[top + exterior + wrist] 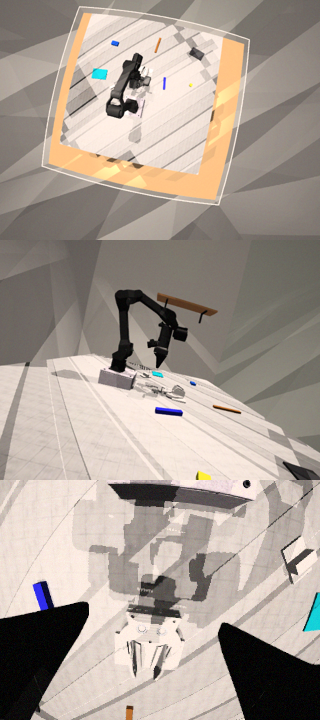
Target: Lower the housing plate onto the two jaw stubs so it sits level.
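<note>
The pale housing plate [152, 636] lies over the rear ends of the two jaws in the wrist view, with two round pin heads showing through it. The left jaw [133, 659] and right jaw [159, 661] stick out in front, above a white base [173, 659]. The whole white assembly [178, 392] [148, 71] stands on the table, partly hidden by the arm in the top view. Whether the plate is fully level is too small to tell. My gripper [155, 619] [157, 366] is wide open and empty, well above the assembly and not touching it.
A blue bar [164, 83] [168, 411] [42, 596], an orange stick [157, 45] [226, 409], a cyan plate [99, 74] [157, 374] and a small white bracket [300, 560] [145, 375] lie around. The robot's pale base block [116, 379] stands behind the assembly. A wooden shelf [187, 304] hangs behind.
</note>
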